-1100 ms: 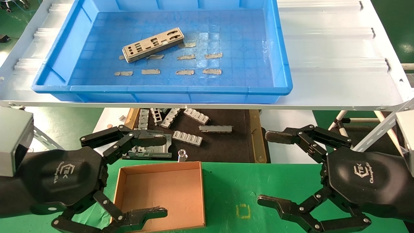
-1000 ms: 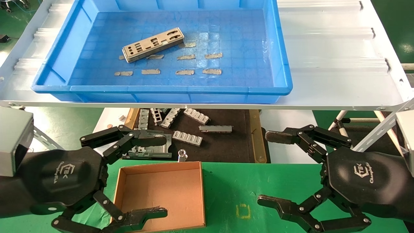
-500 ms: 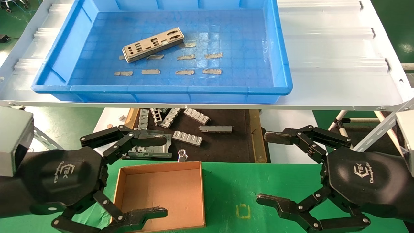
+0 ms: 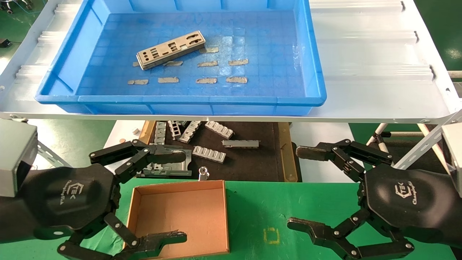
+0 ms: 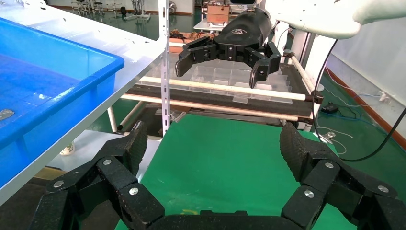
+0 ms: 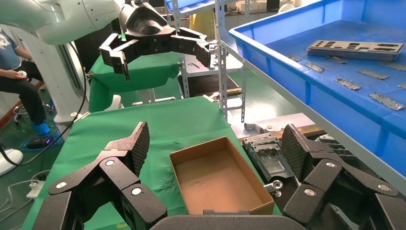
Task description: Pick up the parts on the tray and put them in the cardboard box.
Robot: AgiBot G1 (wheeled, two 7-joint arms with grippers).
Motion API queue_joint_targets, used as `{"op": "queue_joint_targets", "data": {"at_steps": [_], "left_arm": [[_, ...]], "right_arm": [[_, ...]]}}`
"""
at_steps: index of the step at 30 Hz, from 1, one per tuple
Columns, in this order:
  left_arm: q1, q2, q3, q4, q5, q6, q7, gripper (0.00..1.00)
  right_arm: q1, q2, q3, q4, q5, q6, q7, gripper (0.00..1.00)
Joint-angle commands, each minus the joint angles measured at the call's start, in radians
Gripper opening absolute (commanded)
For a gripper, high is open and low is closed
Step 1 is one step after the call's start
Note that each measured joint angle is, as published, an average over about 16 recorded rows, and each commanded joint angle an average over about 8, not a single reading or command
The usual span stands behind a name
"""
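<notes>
Head view: your left gripper hangs spread and empty, its lower finger over the cardboard box, which holds nothing. Your right gripper is likewise released, well to the box's right. Beyond both, up on the shelf, the blue tray holds the parts, stacked toward the left gripper's side among tape scraps. Risk: thin flat plates may slip the pinch, or several lift together; the tray's near rim may catch a low reach.

green table cover | white shelf | green floor
</notes>
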Motion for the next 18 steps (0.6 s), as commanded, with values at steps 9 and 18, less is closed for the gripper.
{"op": "queue_joint_targets", "data": {"at_steps": [9, 18], "left_arm": [[0.0, 0.0, 0.0, 0.0, 0.0, 0.0, 0.0, 1.0], [0.0, 0.0, 0.0, 0.0, 0.0, 0.0, 0.0, 1.0]], "right_arm": [[0.0, 0.0, 0.0, 0.0, 0.0, 0.0, 0.0, 0.0], [0.0, 0.0, 0.0, 0.0, 0.0, 0.0, 0.0, 0.0]]}}
